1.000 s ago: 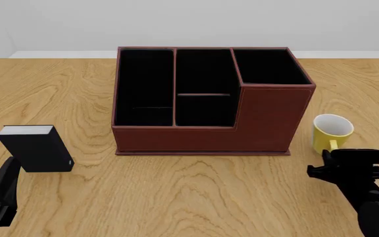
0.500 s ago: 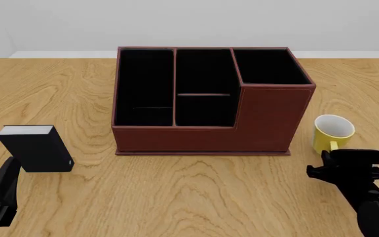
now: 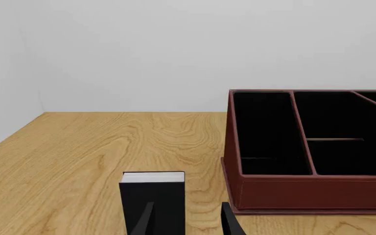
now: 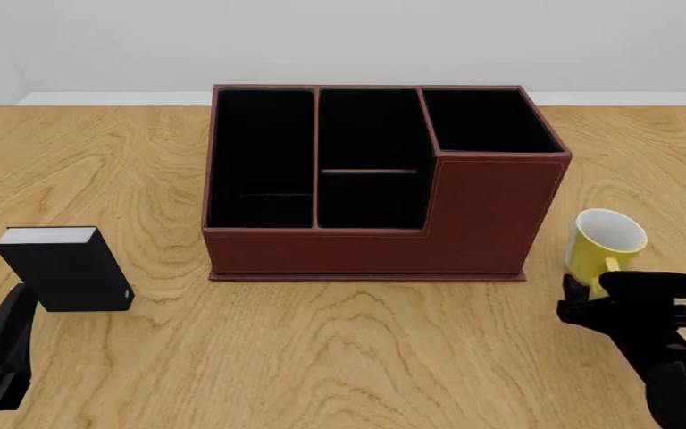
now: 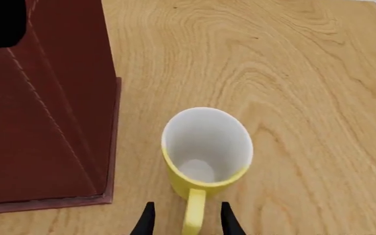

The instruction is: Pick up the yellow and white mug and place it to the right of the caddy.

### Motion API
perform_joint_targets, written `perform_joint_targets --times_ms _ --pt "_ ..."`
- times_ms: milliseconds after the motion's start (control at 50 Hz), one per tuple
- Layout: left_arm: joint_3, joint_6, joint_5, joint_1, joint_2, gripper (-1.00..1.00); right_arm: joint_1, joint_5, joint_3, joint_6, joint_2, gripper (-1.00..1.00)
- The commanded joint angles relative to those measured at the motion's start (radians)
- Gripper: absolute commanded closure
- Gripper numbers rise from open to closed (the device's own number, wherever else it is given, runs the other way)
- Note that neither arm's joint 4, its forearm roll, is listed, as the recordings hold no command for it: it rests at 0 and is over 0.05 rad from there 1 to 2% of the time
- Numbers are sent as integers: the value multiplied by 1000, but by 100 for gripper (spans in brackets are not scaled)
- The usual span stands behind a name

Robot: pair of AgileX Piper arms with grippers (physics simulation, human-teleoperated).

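Small yellow ceramic mug with white inside upright on wooden table, just right of reddish-brown leather-look caddy, right gripper fingers straddling its handle, left gripper parted near black box.

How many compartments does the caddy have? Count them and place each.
4 in the caddy: a long left one, two in the middle split front and back, and one in the taller right end.

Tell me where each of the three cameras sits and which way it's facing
Front view: fixed above and behind the arms, looking forward and down at the table, caddy, yellow and white mug; both arms show.
Left wrist view: behind the left gripper, facing the small black box and caddy.
Right wrist view: behind the right gripper, whose fingers flank the mug's handle.
Shared: all three show the caddy.
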Motion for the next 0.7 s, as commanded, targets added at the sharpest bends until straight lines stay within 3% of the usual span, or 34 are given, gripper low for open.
perform_joint_targets --times_ms 20,200,700 --pt "0 0 0 0 0 -100 -7 0 4 -8 -5 -100" --pt "0 0 0 0 0 -100 -11 0 35 -9 -42 -100" --pt "0 0 0 0 0 -100 0 33 206 -51 -334 -100"
